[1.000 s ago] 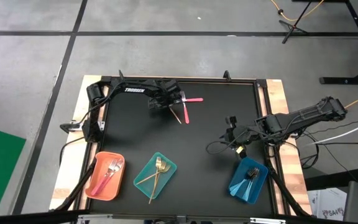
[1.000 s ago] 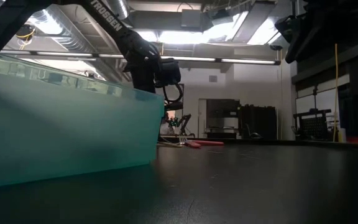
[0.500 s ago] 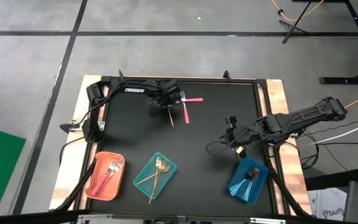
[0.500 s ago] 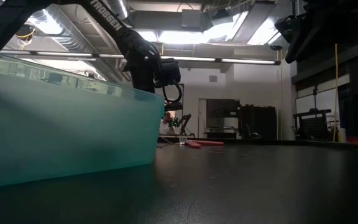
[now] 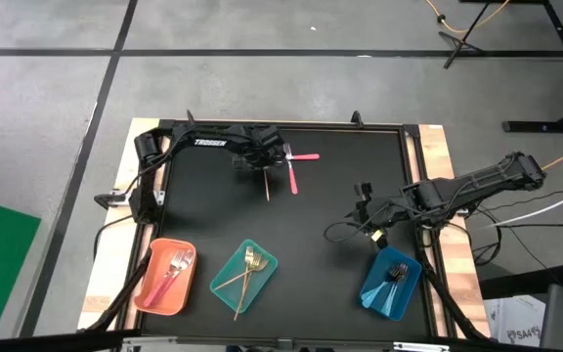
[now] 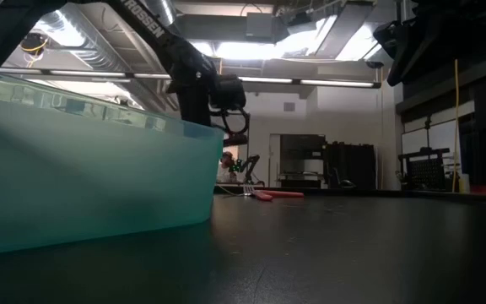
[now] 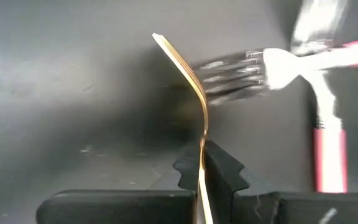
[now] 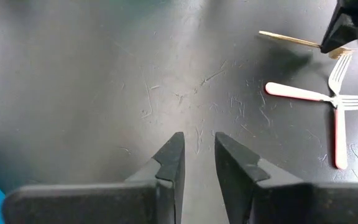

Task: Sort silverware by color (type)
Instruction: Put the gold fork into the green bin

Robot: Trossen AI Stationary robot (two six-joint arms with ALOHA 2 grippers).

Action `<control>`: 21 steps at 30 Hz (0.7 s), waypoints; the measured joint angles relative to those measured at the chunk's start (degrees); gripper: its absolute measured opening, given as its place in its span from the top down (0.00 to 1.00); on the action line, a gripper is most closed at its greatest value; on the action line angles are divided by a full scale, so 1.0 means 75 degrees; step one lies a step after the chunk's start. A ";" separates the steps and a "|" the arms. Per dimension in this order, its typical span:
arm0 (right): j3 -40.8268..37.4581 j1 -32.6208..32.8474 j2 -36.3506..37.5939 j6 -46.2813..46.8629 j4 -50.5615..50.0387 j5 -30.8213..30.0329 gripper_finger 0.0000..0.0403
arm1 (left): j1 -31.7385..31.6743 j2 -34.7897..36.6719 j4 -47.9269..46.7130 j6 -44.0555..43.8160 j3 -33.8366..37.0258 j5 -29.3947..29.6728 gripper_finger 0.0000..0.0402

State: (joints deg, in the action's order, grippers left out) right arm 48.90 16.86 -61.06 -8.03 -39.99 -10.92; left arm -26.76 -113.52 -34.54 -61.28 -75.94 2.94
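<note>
My left gripper (image 5: pixel 267 161) hovers near the table's far edge, shut on a thin gold piece (image 5: pixel 267 186) of silverware. Two pink-handled forks with silver heads lie crossed on the table just to its right, one (image 5: pixel 292 178) pointing toward the near edge and the other (image 5: pixel 307 156) pointing right. My right gripper (image 5: pixel 364 192) waits right of centre above bare table, its fingers (image 8: pixel 173 155) open by a narrow gap. More silverware lies in the three trays along the near edge. My left gripper pinches the gold piece between its two fingers (image 7: pixel 188 171), seen edge-on in the wrist view. The fingers lie along the piece. Its free length (image 7: pixel 194 87) reaches out beyond the fingertips and bends at the neck. Whether its far tip touches the table I cannot tell.
An orange tray (image 5: pixel 154 293) holds pink-handled forks, a teal tray (image 5: pixel 265 266) holds gold pieces, and a blue tray (image 5: pixel 374 293) at the near right holds darker pieces. The teal tray's wall (image 6: pixel 74 169) fills the low view's left. Open black tabletop lies between the arms.
My left gripper has risen slightly, staying shut on the gold piece. The piece's free end has swung toward the table's left, from slanting toward the pink forks to pointing straight at the near edge. The pink forks stay where they were.
</note>
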 joint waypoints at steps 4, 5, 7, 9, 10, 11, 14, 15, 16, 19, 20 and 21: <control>0.0000 0.0000 0.0000 0.0003 -0.0006 0.0003 0.81 | 0.0054 0.0199 0.0054 0.0440 0.0000 -0.0190 0.99; 0.0000 0.0000 0.0000 0.0003 -0.0003 0.0000 0.81 | 0.0079 0.0274 0.0082 0.0515 0.0000 -0.0234 0.99; 0.0000 0.0000 -0.0003 0.0001 -0.0020 0.0003 0.81 | 0.0099 0.0495 0.0017 0.0709 0.0000 -0.0363 0.99; 0.0000 0.0000 -0.0003 0.0002 -0.0018 0.0000 0.81 | 0.0157 0.0707 -0.0022 0.0903 -0.0002 -0.0509 0.99; 0.0000 0.0000 -0.0003 0.0003 -0.0020 0.0001 0.81 | 0.0191 0.0827 -0.0039 0.1013 -0.0003 -0.0598 0.99; 0.0000 0.0000 -0.0003 0.0003 -0.0015 0.0003 0.81 | 0.0233 0.0954 -0.0127 0.1112 -0.0003 -0.0710 0.99; 0.0000 0.0000 -0.0003 0.0003 -0.0014 0.0003 0.81 | 0.0434 0.1401 -0.0124 0.1424 -0.0003 -0.1166 0.99; 0.0000 0.0000 -0.0003 0.0001 -0.0015 0.0000 0.81 | 0.0524 0.1561 -0.0136 0.1552 -0.0003 -0.1377 0.99; 0.0000 0.0000 -0.0002 0.0002 -0.0007 0.0000 0.81 | 0.0633 0.1730 -0.0138 0.1667 -0.0003 -0.1604 0.99; 0.0000 0.0000 -0.0003 0.0003 0.0000 0.0000 0.81 | 0.1125 0.2165 -0.0141 0.2033 -0.0003 -0.2269 0.99; 0.0000 0.0000 -0.0003 0.0000 0.0000 0.0000 0.81 | 0.1327 0.2313 -0.0141 0.2114 -0.0003 -0.2440 0.99; 0.0000 0.0000 -0.0003 0.0001 0.0003 0.0000 0.81 | 0.1561 0.2444 -0.0132 0.2182 -0.0003 -0.2557 0.99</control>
State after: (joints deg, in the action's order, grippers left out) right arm 48.90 16.86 -61.08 -8.02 -39.97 -10.92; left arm -15.05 -95.19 -35.53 -44.91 -75.96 -16.23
